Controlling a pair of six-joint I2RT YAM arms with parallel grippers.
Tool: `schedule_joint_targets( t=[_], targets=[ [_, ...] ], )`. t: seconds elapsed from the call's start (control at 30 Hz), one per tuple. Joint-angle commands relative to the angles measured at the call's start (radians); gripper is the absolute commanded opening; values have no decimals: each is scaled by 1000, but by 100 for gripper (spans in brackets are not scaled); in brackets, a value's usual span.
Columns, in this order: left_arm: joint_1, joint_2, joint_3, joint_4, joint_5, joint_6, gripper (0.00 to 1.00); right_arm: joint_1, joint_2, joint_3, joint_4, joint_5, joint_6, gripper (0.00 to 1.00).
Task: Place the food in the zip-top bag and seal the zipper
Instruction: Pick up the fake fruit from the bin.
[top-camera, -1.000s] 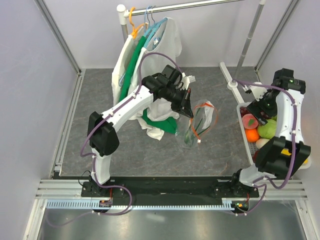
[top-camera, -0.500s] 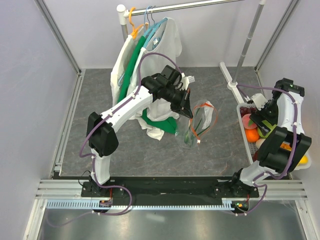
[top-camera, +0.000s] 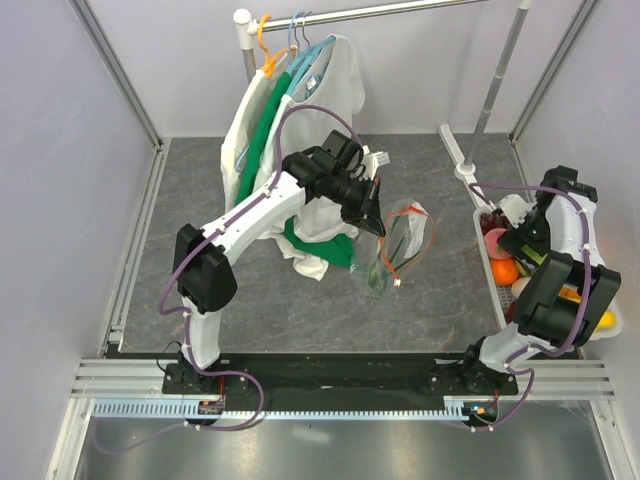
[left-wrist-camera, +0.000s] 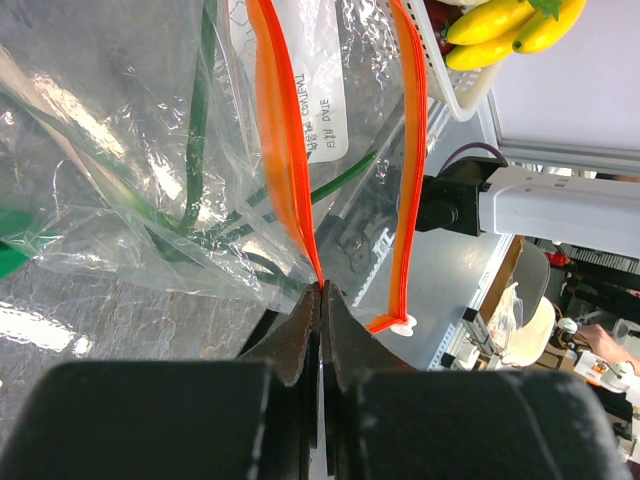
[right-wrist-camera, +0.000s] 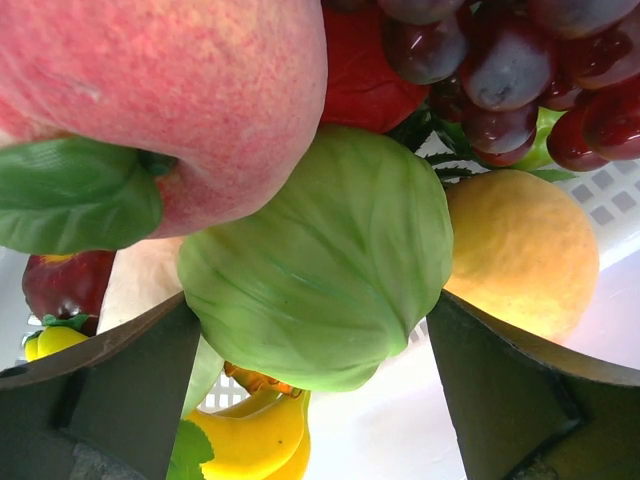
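Observation:
My left gripper (top-camera: 377, 227) is shut on the red-orange zipper (left-wrist-camera: 285, 150) of the clear zip-top bag (top-camera: 396, 250) and holds its mouth up and open. Green onions (left-wrist-camera: 200, 130) lie inside the bag. The white slider (left-wrist-camera: 402, 324) hangs at the end of the other strip. My right gripper (top-camera: 520, 243) is down in the white basket (top-camera: 482, 255), open, with its fingers (right-wrist-camera: 120, 390) on either side of a green cabbage (right-wrist-camera: 320, 270). Around the cabbage are a peach (right-wrist-camera: 170, 100), dark red grapes (right-wrist-camera: 500, 60), a yellow-orange fruit (right-wrist-camera: 520, 250) and bananas (right-wrist-camera: 260, 440).
A clothes rail with shirts on hangers (top-camera: 290, 90) stands behind the left arm, and cloth hangs down to the table beside the bag. The rail's right post (top-camera: 490, 90) and its foot (top-camera: 455, 150) stand just behind the basket. Grey walls close both sides.
My right arm has dropped and drawn in, lowering its open gripper into the basket around the cabbage. My left arm and the bag have not moved.

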Motion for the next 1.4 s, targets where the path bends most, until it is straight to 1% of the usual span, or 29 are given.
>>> schedule_joint_targets(
  t=[0.0,0.13,0.23,0.27,0.4,0.43,0.63,0.7,0.77,0.8,0.83,0.9,0.93,1.0,1.03,1.07,1.13,1.17,1.2,1.23,1.27,1.3,1.33,1.37],
  targets=[
    [9,-27,7,11,-5,7,2,-3,-4,-52,49,1,-32,98],
    [11,-22,8,11,1,4,2,-3,-15,-78,66,19,-43,98],
    [12,-25,8,11,1,7,2,-3,-32,-58,41,15,-47,83],
    [12,-27,5,11,0,7,2,-3,-38,-29,14,-1,-47,76],
    [15,-29,4,11,1,9,2,-5,-62,74,-84,-57,-38,70],
    [17,-29,4,10,3,9,2,-5,-65,92,-103,-67,-35,67],
    [20,-29,5,10,5,11,2,-3,-90,239,-224,-120,-23,66],
    [20,-29,4,10,5,9,2,-3,-88,287,-288,-210,-8,66],
    [23,-27,4,10,6,9,2,-3,-82,373,-351,-276,12,65],
    [23,-25,5,10,8,7,2,0,-85,391,-353,-310,61,65],
    [24,-25,4,10,9,6,2,6,-94,417,-352,-376,71,64],
    [24,-19,8,10,14,3,2,41,-127,430,-352,-448,106,63],
    [26,-21,8,11,14,3,2,58,-142,440,-353,-525,123,63],
    [27,-19,8,10,14,3,2,95,-153,454,-352,-621,181,62],
    [29,-18,10,10,11,4,2,102,-159,471,-350,-693,205,62],
    [30,-16,8,11,14,1,2,128,-157,482,-350,-817,238,62],
    [32,-12,5,15,18,-6,2,174,-154,505,-350,-963,313,61],
    [34,-12,7,16,21,-9,2,188,-153,508,-347,-1111,333,61],
    [35,-10,8,16,29,-12,2,202,-154,494,-330,-1177,383,60],
    [37,-9,10,18,32,-12,2,243,-162,477,-306,-1227,419,59],
    [40,-9,19,18,37,-16,2,265,-173,447,-262,-1317,471,58],
    [44,-4,22,18,44,-17,2,288,-186,357,-199,-1335,548,57],
    [49,-5,24,19,51,-20,2,340,-226,301,-42,-1343,680,57],
    [52,-7,22,22,54,-23,2,363,-254,242,51,-1341,760,56]
  ],
)
